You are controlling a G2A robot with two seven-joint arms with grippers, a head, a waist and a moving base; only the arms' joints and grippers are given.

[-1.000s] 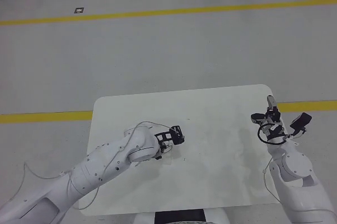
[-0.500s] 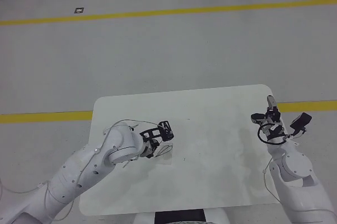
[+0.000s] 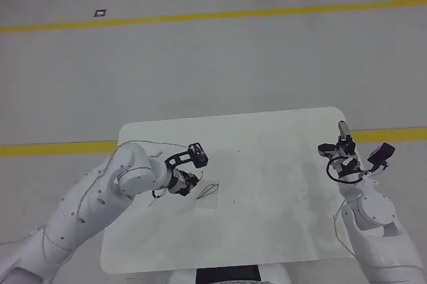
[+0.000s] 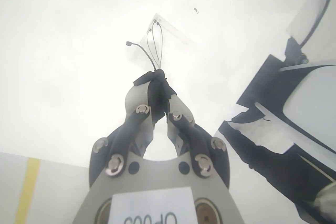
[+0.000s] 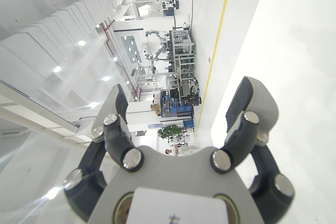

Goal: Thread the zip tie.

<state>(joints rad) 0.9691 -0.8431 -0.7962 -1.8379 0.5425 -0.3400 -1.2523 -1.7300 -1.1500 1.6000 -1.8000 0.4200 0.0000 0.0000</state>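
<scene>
Jaws of the left gripper [image 4: 157, 78] are clamped on a single black zip tie [image 4: 156, 64], raised above the table [image 3: 270, 142], the other ties lying apart on a clear packet [image 4: 173, 32]. The right gripper [image 5: 183, 96], spread open, sits well apart at the table's right edge, so the left arm is much nearer.

Bare tabletop [image 3: 284, 177] is seen between the transparent bag [image 4: 173, 33] and the right gripper [image 5: 183, 86], which is held spread at the table's right edge. The bag's left side is blocked by the left gripper [image 4: 157, 76], clamped on a zip tie separate from those fanned on it.
</scene>
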